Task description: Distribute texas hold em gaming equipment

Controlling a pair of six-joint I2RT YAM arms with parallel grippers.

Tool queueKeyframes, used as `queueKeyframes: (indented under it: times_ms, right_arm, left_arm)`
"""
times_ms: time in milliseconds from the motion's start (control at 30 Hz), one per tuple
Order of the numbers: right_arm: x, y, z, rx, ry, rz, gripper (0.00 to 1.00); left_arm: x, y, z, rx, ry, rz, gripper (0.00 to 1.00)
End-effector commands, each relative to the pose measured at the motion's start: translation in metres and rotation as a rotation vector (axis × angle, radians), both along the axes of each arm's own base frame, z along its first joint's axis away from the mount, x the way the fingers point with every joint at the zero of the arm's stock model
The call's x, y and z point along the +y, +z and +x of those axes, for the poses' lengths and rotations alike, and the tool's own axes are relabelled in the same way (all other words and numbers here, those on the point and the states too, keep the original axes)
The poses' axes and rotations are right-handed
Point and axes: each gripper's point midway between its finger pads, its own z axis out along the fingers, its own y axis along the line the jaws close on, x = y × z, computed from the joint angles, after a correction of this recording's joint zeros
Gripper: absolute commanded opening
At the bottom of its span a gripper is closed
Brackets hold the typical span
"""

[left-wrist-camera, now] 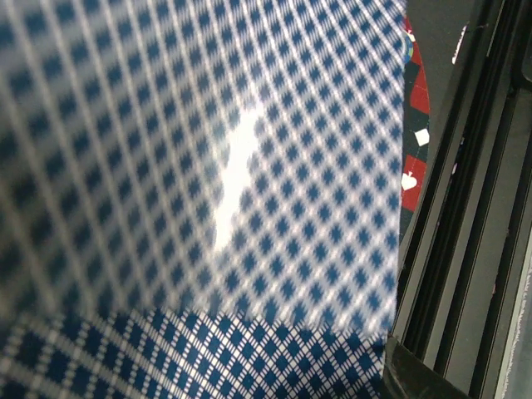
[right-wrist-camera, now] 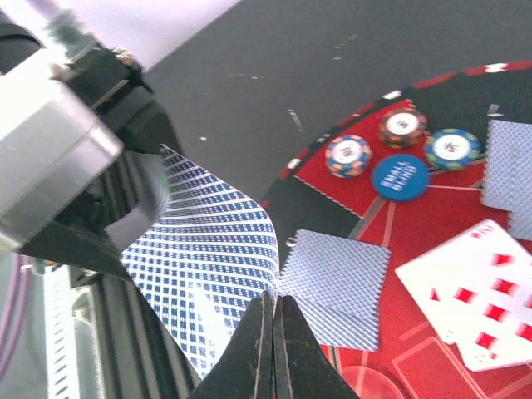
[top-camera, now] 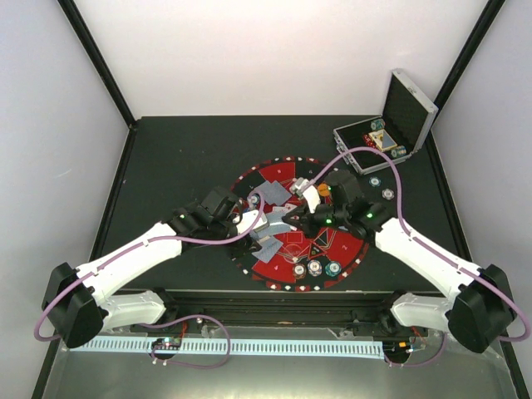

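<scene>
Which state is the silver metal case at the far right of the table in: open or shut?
Open. The silver case has its lid standing raised behind the tray, and chips show inside it.

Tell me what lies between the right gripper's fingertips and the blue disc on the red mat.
Between the right gripper and the blue disc lies a face-down card, flat on the red mat; the right wrist view shows it.
</scene>
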Motion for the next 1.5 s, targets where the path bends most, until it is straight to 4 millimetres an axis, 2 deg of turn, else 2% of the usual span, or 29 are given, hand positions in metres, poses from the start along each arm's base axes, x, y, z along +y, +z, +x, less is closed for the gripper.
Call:
queueKeyframes:
  times_ms: [0, 200, 367, 600, 733, 867, 1033, 1233, 1467]
  right_arm:
    - [-0.029, -0.014, 0.019, -0.058, -0.152, -0.125, 0.01]
    - [-0.063, -0.026, 0.054, -0.134, -0.376, -0.295, 0.01]
    - [-0.097, -0.035, 0.094, -0.221, -0.575, -0.515, 0.01]
    - [-0.105, -0.047, 0.141, -0.344, -0.640, -0.750, 0.01]
    - [-0.102, -0.062, 0.154, -0.436, -0.616, -0.908, 0.01]
    - [-0.090, -0.085, 0.157, -0.487, -0.534, -1.020, 0.01]
    - [-0.069, -0.113, 0.151, -0.516, -0.404, -1.095, 0.01]
    - [-0.043, -0.141, 0.123, -0.417, -0.229, -1.055, 0.01]
    - [-0.034, -0.160, 0.092, -0.258, -0.124, -1.025, 0.01]
  left_arm:
    - [-0.003, 0.010, 0.006, -0.036, 0.004, -0.019, 0.38]
    - [-0.001, 0.008, 0.008, -0.039, 0.018, -0.010, 0.38]
    - [0.001, 0.008, 0.011, -0.040, 0.028, -0.004, 0.38]
    - [0.011, 0.009, 0.023, -0.046, 0.082, -0.001, 0.38]
    - [0.012, 0.011, 0.024, -0.049, 0.085, -0.008, 0.38]
    - [0.013, 0.011, 0.025, -0.050, 0.087, -0.009, 0.38]
    - [0.013, 0.013, 0.024, -0.052, 0.086, -0.014, 0.38]
    - [0.013, 0.013, 0.025, -0.051, 0.087, -0.015, 0.38]
    - [0.013, 0.013, 0.024, -0.051, 0.084, -0.017, 0.38]
